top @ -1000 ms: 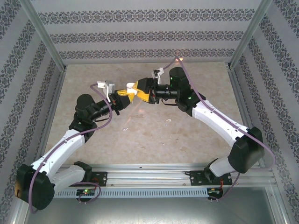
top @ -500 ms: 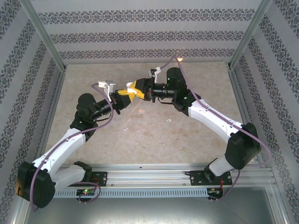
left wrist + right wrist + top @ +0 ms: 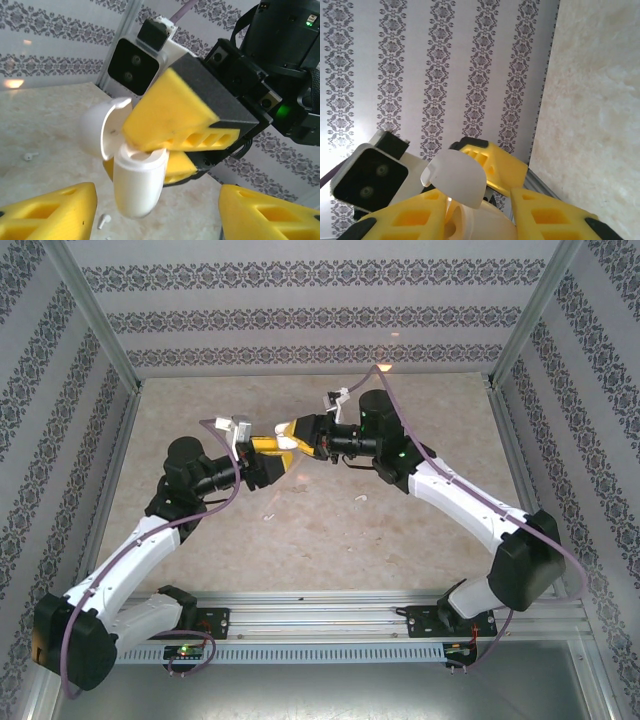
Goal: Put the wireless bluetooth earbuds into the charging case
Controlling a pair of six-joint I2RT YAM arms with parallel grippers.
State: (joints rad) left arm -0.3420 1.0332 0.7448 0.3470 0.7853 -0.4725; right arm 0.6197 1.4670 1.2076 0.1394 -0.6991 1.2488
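- Beige marbled tabletop [image 3: 440,410] enclosed by patterned wallpaper [image 3: 395,60]. Both arms are based at the near edge and reach inward.
- Earbuds: loose on the tabletop, none in either claw. In the top view, one earbud [image 3: 358,500] lies near the centre, slightly toward the right edge. The left wrist view shows an earbud [image 3: 30,156] and another earbud [image 3: 104,220] on the surface below the raised grippers.
- Left gripper [image 3: 280,455]: raised over the tabletop left of centre, with its fingers spread wide apart and holding nothing. It faces the charging case [image 3: 139,185], which hangs just ahead of it.
- Right gripper [image 3: 292,438]: just beyond the left, toward the far edge, with its fingers clamped on the charging case. The lid [image 3: 97,131] is hinged open.
- Step in hand, as judged: present the open case so the left arm can load it.
- Procedure:
  - Hold the right clamp steady with the opening facing up.
  - Keep the left fingers off the lid, since a knock could close it or twist the case in the grip.
  - Lower the left gripper to the nearest earbud and pinch it across the stem.
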